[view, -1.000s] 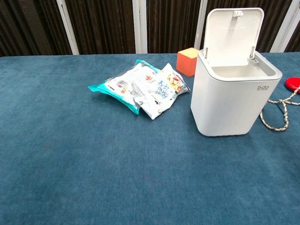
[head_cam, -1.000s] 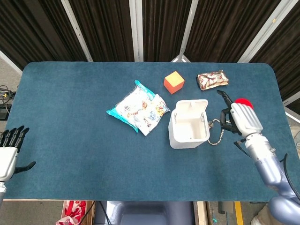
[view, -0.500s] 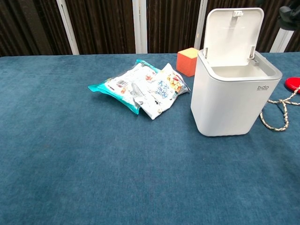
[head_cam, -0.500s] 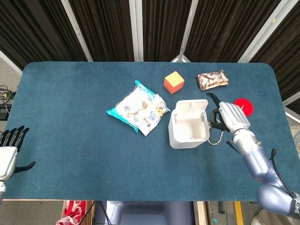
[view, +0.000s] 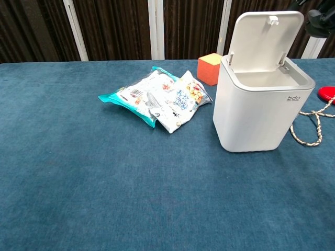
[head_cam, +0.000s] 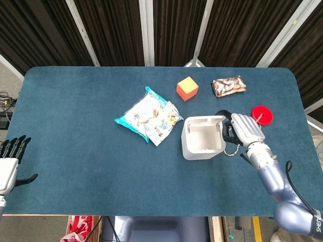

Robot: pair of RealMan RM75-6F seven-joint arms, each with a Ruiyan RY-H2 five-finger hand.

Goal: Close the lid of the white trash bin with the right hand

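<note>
On the blue table (head_cam: 75, 126), 1 white trash bin (head_cam: 203, 140) stands a little right of centre, its lid (view: 264, 37) still open and roughly upright, leaving the opening uncovered — the hinge sits at the bin's 12 o'clock edge, so the lid has to be swung toward 6 o'clock to shut. That is why my right hand (head_cam: 243, 129) is parked at the bin's 3 o'clock side, level with the lid's rear corner: I judge it is placed to nudge the lid over from behind. Its dark fingers (head_cam: 225, 126) are curled toward the bin's rim and lie close against it; I hold nothing, though I cannot tell from either view whether the fingertips actually touch the lid.

My left hand (head_cam: 11, 160) hangs off the table's 8 o'clock corner, fingers spread and empty — kept well apart, since the job is the right hand's alone.

2 snack bags (head_cam: 147, 116) lie overlapping at the bin's 10 o'clock, clear of the lid's swing. 1 brown wrapper (head_cam: 228, 85) rests at 1 o'clock, 1 orange cube (head_cam: 187, 88) at 11 o'clock. 1 red disc (head_cam: 261, 114) sits at 2 o'clock, beyond my right hand, and 1 rope (view: 311, 125) trails by the bin's base at 3 o'clock.
</note>
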